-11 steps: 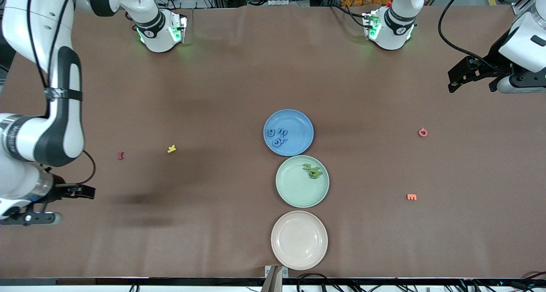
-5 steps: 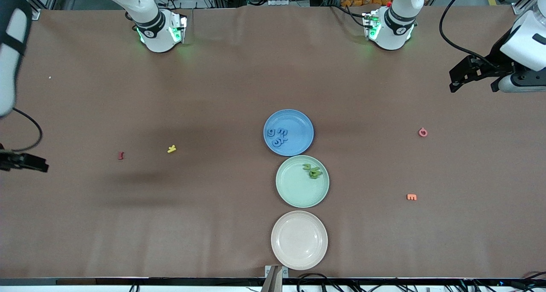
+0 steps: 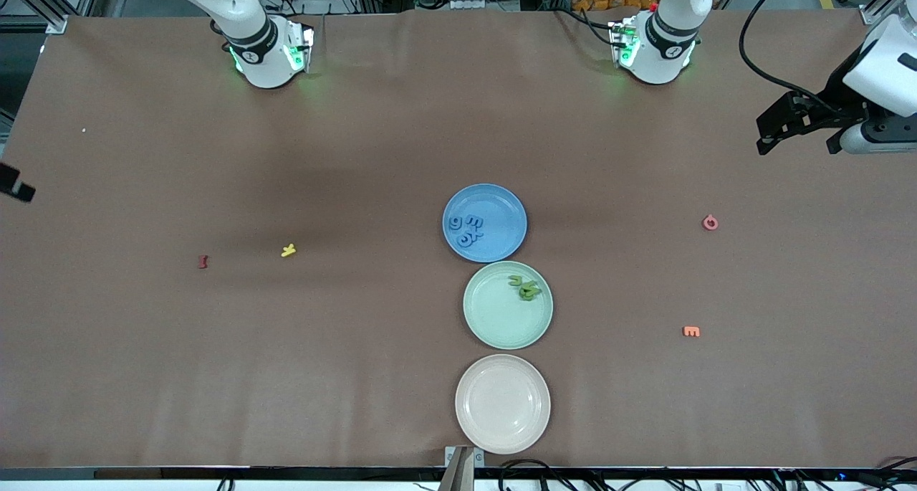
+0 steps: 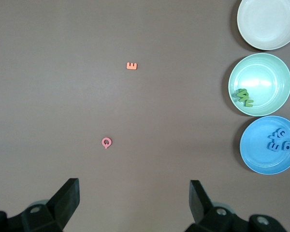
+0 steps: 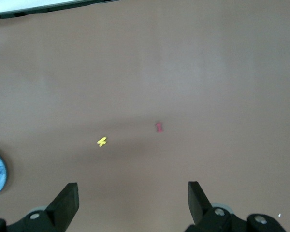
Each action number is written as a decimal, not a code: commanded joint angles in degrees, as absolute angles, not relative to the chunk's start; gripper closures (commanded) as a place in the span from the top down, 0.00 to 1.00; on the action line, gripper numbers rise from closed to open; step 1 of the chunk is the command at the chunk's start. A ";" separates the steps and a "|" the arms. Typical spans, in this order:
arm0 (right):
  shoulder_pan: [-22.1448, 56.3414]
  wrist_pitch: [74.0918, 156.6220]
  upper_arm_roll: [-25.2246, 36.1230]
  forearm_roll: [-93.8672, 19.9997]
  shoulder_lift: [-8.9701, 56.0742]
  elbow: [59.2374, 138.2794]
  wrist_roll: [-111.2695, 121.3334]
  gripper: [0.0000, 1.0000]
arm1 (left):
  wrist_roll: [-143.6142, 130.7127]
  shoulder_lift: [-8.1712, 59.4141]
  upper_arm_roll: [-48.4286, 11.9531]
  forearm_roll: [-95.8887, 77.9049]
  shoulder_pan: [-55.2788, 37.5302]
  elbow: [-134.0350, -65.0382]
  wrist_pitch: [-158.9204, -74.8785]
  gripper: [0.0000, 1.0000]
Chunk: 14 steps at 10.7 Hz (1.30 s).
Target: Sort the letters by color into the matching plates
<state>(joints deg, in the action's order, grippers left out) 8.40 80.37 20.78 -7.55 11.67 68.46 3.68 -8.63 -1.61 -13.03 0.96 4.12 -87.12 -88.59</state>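
The sky-blue plate (image 3: 501, 204) sits mid-table with a cluster of blue letters (image 3: 467, 230) in it. Just nearer the front camera, the mint-green plate (image 3: 494, 319) holds a small heap of green letters (image 3: 525, 287). The left wrist view shows both plates, blue (image 4: 261, 154) and green (image 4: 266, 77), with their letters. My left gripper (image 4: 135, 198) hangs open and empty high over the left arm's end of the table (image 3: 794, 143). My right gripper (image 5: 133, 198) is open and empty too. In the front view only one of its black fingers (image 3: 16, 182) shows, at the right arm's edge.
A beige plate (image 3: 503, 403) lies nearest the front camera. Toward the right arm's end lie a yellow letter (image 3: 288, 250) and a dark red letter (image 3: 203, 261). A pink Q (image 3: 710, 223) and an orange E (image 3: 691, 331) lie toward the left arm's end.
The right arm has swung up and away from the table's near part, almost leaving the front view. The left gripper has barely shifted. Plates and letters have not moved.
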 commanded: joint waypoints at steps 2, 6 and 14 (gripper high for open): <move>8.70 77.69 13.90 -0.63 3.35 73.45 -2.72 1.00 | -7.29 -2.02 -13.18 2.11 4.39 -86.92 -88.68 1.00; 8.88 87.09 13.89 0.69 0.88 84.01 -2.81 1.00 | -7.38 -2.02 -12.92 2.11 4.48 -86.14 -88.68 1.00; 9.23 90.70 12.75 1.23 1.14 87.37 -2.72 1.00 | -7.38 -2.02 -12.57 2.20 5.71 -86.13 -88.68 1.00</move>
